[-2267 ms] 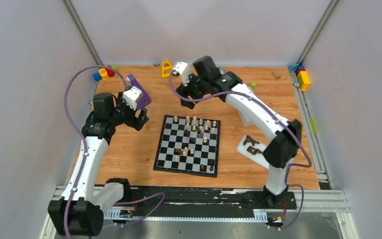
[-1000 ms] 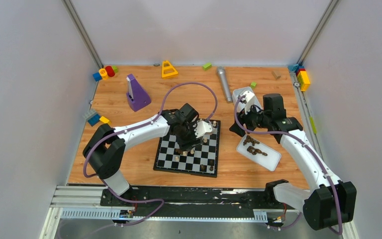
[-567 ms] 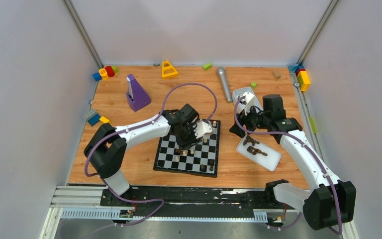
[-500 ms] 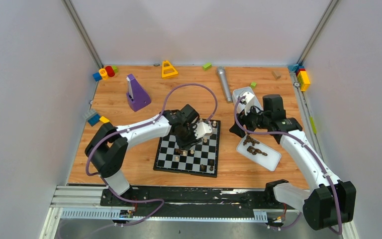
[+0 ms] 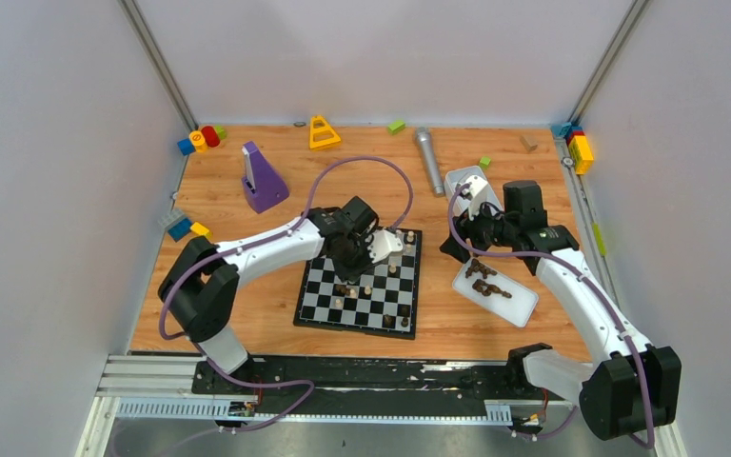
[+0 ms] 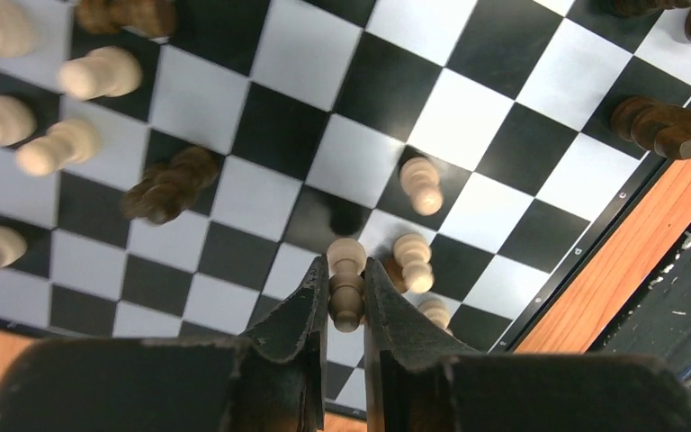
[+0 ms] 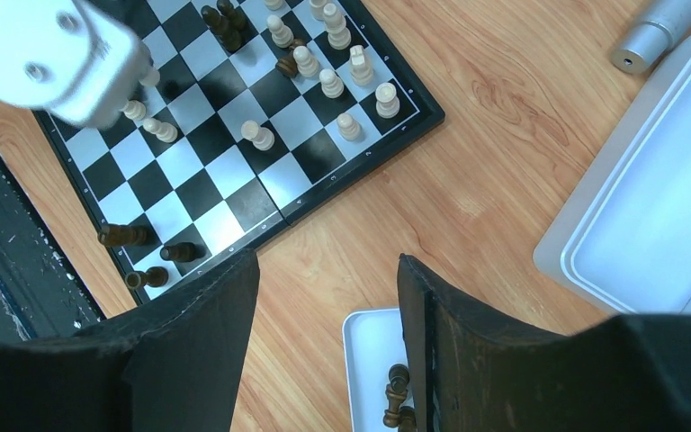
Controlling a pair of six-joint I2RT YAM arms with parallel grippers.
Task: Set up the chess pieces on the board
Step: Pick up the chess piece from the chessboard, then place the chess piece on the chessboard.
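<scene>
Pawn (image 6: 346, 255) looks light, hard, tippy; the left gripper (image 6: 346, 281) pinches its waist. Right gripper (image 7: 327, 301) gapes wide, empty.

There is one flat black-and-white checkered chessboard (image 5: 381, 307), two white plastic trays (image 5: 520, 305), one silver metal tube (image 5: 427, 160), one purple cone-shaped block (image 5: 263, 183), one yellow triangle block (image 5: 320, 134) and two small green blocks (image 5: 396, 126). The left wrist view shows nine small cream chess pieces (image 6: 99, 72). The dark brown chess pieces (image 7: 183, 252) are too many and too small to count, but three stand together at one board corner.
</scene>
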